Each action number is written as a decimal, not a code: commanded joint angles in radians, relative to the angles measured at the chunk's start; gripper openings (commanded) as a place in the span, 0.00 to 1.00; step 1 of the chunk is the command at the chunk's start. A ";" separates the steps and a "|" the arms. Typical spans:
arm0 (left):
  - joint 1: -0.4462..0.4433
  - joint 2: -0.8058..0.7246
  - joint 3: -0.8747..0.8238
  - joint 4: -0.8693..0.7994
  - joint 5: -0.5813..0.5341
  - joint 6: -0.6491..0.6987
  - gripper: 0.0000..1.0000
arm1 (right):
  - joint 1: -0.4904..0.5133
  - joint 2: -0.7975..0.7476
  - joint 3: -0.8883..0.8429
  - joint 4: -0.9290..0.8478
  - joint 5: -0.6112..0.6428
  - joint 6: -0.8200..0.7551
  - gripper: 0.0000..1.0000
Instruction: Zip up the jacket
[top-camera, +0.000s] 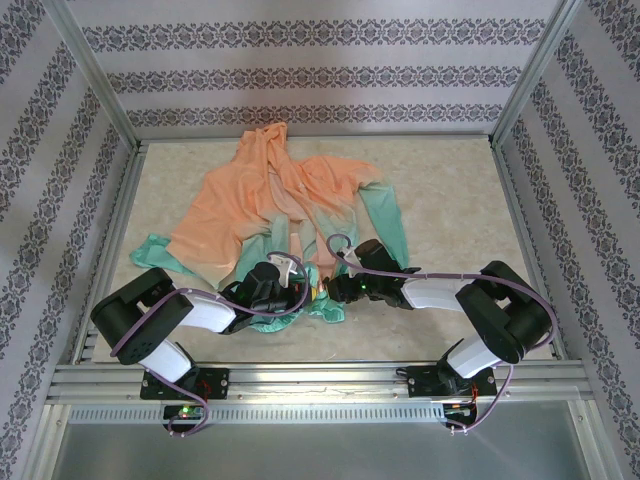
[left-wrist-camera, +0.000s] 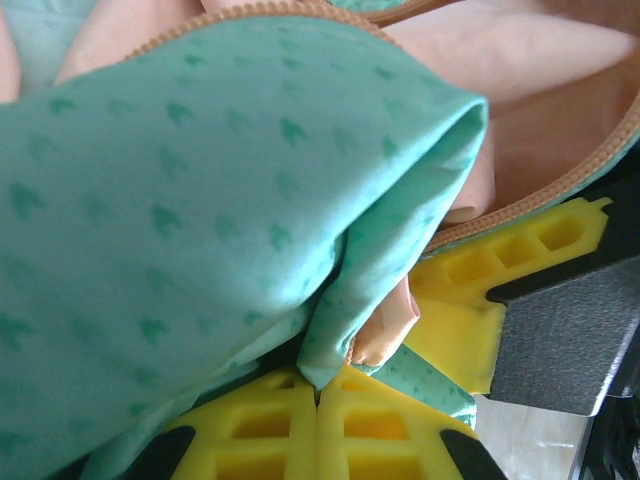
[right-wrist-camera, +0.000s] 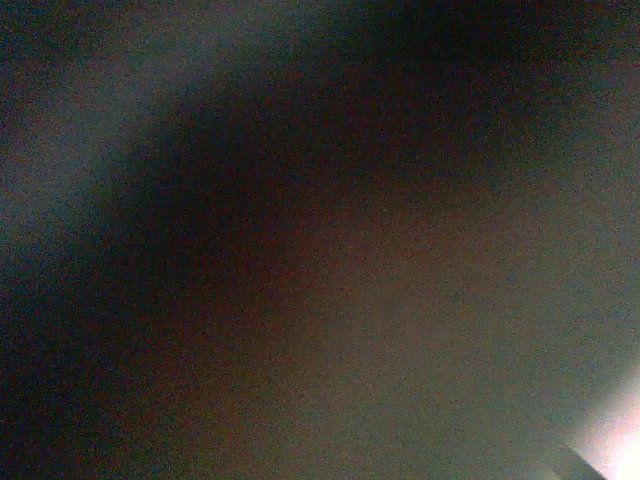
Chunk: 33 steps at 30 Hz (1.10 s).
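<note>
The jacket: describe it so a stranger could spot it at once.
On the pale speckled table, it sprawls left of centre, just beyond both arms. A thin shiny hooded jacket, orange at the hood fading to mint green at the hem: soft cloth, unlike the black-and-white arms.

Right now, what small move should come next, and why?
Probably ease the right end effector onto the zipper edge. The left end effector pinches the jacket hem, and that tan edge runs free right beside it.

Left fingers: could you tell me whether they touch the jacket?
Touching. The left wrist view shows the left fingers shut on green fabric of the jacket.
</note>
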<state>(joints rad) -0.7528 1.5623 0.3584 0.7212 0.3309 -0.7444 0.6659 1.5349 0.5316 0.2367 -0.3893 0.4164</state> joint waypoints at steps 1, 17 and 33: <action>-0.008 -0.023 -0.008 0.011 -0.015 -0.002 0.00 | 0.013 0.006 -0.010 0.021 -0.017 -0.019 0.31; -0.006 -0.046 -0.001 -0.005 -0.008 0.008 0.00 | 0.036 -0.077 -0.033 -0.065 0.046 -0.097 0.00; 0.076 -0.614 0.141 -0.600 0.030 0.253 0.00 | 0.043 -0.390 0.222 -0.499 -0.079 -0.340 0.00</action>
<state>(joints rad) -0.6998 1.0233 0.4622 0.2901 0.3405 -0.5869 0.6987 1.1698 0.7101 -0.1783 -0.3836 0.1471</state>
